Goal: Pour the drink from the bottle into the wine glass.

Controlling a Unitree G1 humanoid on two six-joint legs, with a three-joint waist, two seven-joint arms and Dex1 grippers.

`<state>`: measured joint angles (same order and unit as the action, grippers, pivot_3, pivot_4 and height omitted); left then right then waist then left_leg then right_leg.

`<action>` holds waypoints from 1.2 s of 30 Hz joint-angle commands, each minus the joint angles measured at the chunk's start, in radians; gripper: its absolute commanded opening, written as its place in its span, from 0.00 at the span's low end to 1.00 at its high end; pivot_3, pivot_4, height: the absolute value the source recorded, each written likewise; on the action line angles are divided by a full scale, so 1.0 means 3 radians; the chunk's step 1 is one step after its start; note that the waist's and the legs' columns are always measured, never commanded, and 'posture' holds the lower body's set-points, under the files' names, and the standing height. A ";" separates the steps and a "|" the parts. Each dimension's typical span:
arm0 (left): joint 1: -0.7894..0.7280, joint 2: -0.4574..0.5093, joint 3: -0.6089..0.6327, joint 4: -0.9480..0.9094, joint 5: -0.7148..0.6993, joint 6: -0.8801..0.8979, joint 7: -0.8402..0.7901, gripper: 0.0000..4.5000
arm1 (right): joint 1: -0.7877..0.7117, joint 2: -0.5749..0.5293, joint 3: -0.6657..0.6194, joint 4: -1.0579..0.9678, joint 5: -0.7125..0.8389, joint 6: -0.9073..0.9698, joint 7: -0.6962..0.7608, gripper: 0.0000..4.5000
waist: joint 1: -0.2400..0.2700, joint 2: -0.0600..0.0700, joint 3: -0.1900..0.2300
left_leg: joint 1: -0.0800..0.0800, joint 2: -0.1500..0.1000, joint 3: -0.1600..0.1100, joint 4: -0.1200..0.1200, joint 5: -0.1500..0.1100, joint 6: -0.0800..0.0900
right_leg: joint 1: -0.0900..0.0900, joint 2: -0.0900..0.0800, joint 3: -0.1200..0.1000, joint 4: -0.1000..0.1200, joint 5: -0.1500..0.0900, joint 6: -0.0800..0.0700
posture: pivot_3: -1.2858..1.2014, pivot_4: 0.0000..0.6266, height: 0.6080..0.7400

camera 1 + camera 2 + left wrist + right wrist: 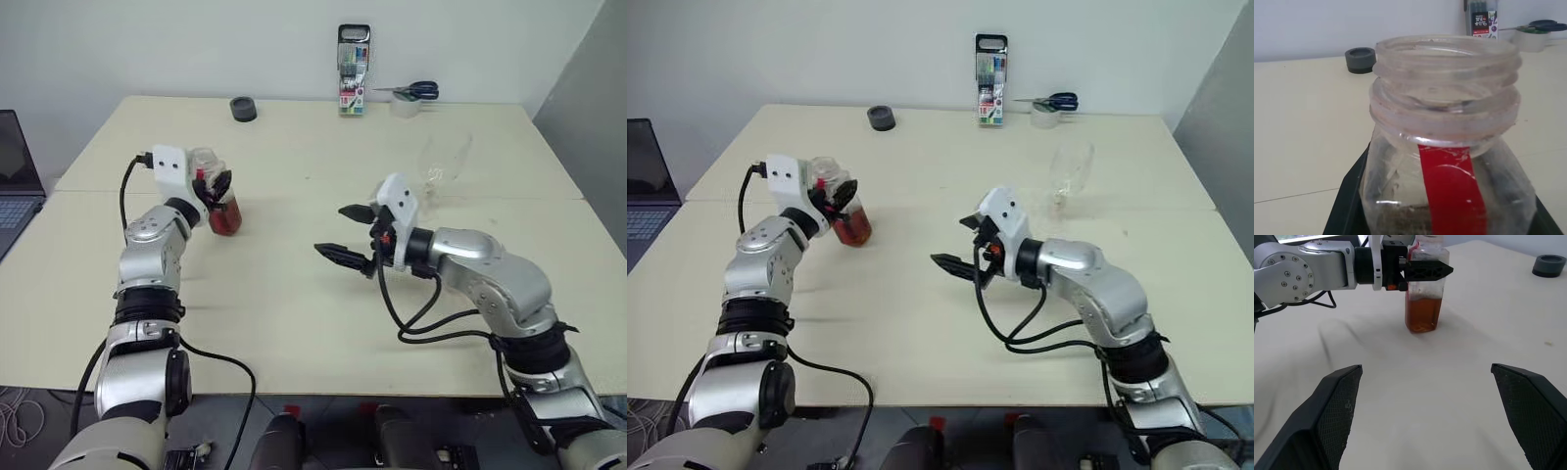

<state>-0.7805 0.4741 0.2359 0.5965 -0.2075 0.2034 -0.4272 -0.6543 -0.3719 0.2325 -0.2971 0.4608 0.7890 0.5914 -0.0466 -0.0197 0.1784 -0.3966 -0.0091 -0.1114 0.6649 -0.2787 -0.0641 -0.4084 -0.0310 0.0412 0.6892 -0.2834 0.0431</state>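
Left eye view showed the left gripper (217, 188) clamped around a small clear bottle (221, 201), held upright just above the left side of the pale table (294, 294). The right gripper (351, 233) hung near the table's middle, jaws spread wide and holding nothing. The wine glass (438, 166) stood well apart, far right, beyond the right arm. The likely trouble was spillage: the bottle's wide threaded mouth was uncapped, so a tilt made short of the glass could slop liquid onto the table. The right arm also lay between bottle and glass and might have been struck. The bottle bore a red vertical stripe, and a shallow pool of reddish-amber drink (1422, 313) filled its lower part.
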 commanded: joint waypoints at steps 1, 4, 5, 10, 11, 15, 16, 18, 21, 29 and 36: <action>-0.0013 0.0047 0.0014 -0.0085 0.0014 -0.0030 0.0033 0.37 | -0.0123 0.0091 0.0019 -0.0031 -0.0026 -0.0084 0.0041 1.00 | -0.0003 0.0000 0.0000 | 0.0000 0.0000 0.0000 0.0000 0.0000 0.0000 | 0.0000 0.0000 0.0000 0.0000 0.0000 0.0000 | 0.52 0.24 1.00; -0.0014 0.0035 -0.0023 -0.0010 0.0052 -0.0056 0.0038 0.37 | -0.0146 0.0138 0.0034 -0.0025 -0.0048 -0.0077 0.0060 1.00 | -0.0006 0.0000 0.0000 | 0.0001 0.0000 0.0000 0.0000 0.0000 0.0000 | 0.0000 0.0000 0.0000 0.0002 0.0000 0.0000 | 0.52 0.24 1.00; -0.0015 0.0031 -0.0029 0.0017 0.0055 -0.0084 0.0017 0.37 | -0.0151 0.0151 0.0044 -0.0023 -0.0054 -0.0074 0.0064 1.00 | -0.0007 0.0000 0.0000 | 0.0001 0.0000 0.0000 0.0000 0.0000 0.0000 | 0.0000 0.0000 0.0000 0.0002 0.0000 0.0000 | 0.52 0.24 1.00; -0.0010 0.0017 -0.0067 0.0069 0.0081 -0.0187 -0.0039 0.74 | -0.0146 0.0163 0.0072 -0.0041 -0.0078 -0.0052 0.0082 1.00 | -0.0008 0.0000 -0.0001 | 0.0003 0.0000 0.0001 0.0000 0.0000 0.0000 | 0.0000 0.0000 0.0000 0.0005 0.0000 0.0000 | 0.52 0.24 1.00; -0.0005 0.0015 -0.0072 0.0072 0.0083 -0.0201 -0.0041 0.81 | -0.0141 0.0163 0.0073 -0.0050 -0.0079 -0.0047 0.0081 1.00 | -0.0008 0.0000 -0.0001 | 0.0003 0.0000 0.0001 0.0000 0.0000 0.0000 | 0.0000 0.0000 0.0000 0.0005 0.0000 0.0000 | 0.52 0.24 1.00; 0.0020 -0.0003 -0.0084 0.0071 0.0086 -0.0232 -0.0044 0.99 | -0.0128 0.0166 0.0070 -0.0086 -0.0074 -0.0025 0.0069 1.00 | -0.0016 0.0000 -0.0001 | 0.0002 0.0001 0.0001 0.0000 0.0000 0.0000 | -0.0001 0.0001 0.0000 0.0006 0.0000 0.0000 | 0.52 0.24 1.00; 0.0029 -0.0007 -0.0092 0.0065 0.0089 -0.0241 -0.0052 0.99 | -0.0126 0.0167 0.0070 -0.0092 -0.0074 -0.0021 0.0067 1.00 | -0.0016 0.0000 -0.0001 | 0.0002 0.0001 0.0001 -0.0001 0.0000 0.0000 | -0.0002 0.0000 0.0000 0.0006 0.0000 0.0000 | 0.52 0.24 1.00; 0.0054 -0.0019 -0.0103 0.0047 0.0087 -0.0243 -0.0063 0.99 | -0.0113 0.0163 0.0073 -0.0109 -0.0077 -0.0015 0.0063 1.00 | -0.0017 0.0000 -0.0001 | 0.0002 0.0001 0.0001 -0.0001 0.0000 0.0000 | -0.0002 0.0000 0.0000 0.0006 0.0000 0.0000 | 0.52 0.24 1.00; 0.0086 -0.0030 -0.0116 0.0037 0.0099 -0.0269 -0.0066 0.99 | -0.0092 0.0156 0.0079 -0.0126 -0.0085 -0.0017 0.0062 1.00 | -0.0018 0.0000 -0.0001 | 0.0001 0.0001 0.0001 -0.0001 0.0000 0.0000 | -0.0003 0.0000 0.0000 0.0006 0.0000 0.0000 | 0.52 0.24 1.00; 0.0202 -0.0062 -0.0106 0.0079 0.0173 -0.0461 0.0062 0.99 | 0.0000 0.0121 0.0091 -0.0148 -0.0093 -0.0008 0.0096 1.00 | -0.0019 0.0000 -0.0001 | 0.0002 0.0001 0.0001 -0.0001 0.0000 0.0000 | -0.0003 0.0000 0.0000 0.0006 0.0000 0.0000 | 0.52 0.24 1.00; 0.0362 -0.0161 -0.0084 0.0066 0.0159 -0.0579 0.0131 0.99 | 0.0085 0.0083 0.0089 -0.0162 -0.0122 -0.0006 0.0115 1.00 | -0.0019 0.0000 -0.0001 | 0.0002 0.0001 0.0002 -0.0001 0.0000 0.0001 | -0.0003 0.0000 0.0001 0.0006 0.0000 0.0000 | 0.52 0.24 1.00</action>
<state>-0.6668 0.4226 0.2027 0.6329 -0.1559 0.0562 -0.3991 -0.6301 -0.3448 0.2600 -0.3067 0.4193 0.7942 0.6116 -0.0522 -0.0197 0.1782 -0.3961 -0.0088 -0.1107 0.6646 -0.2789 -0.0639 -0.4096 -0.0310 0.0415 0.6911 -0.2834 0.0431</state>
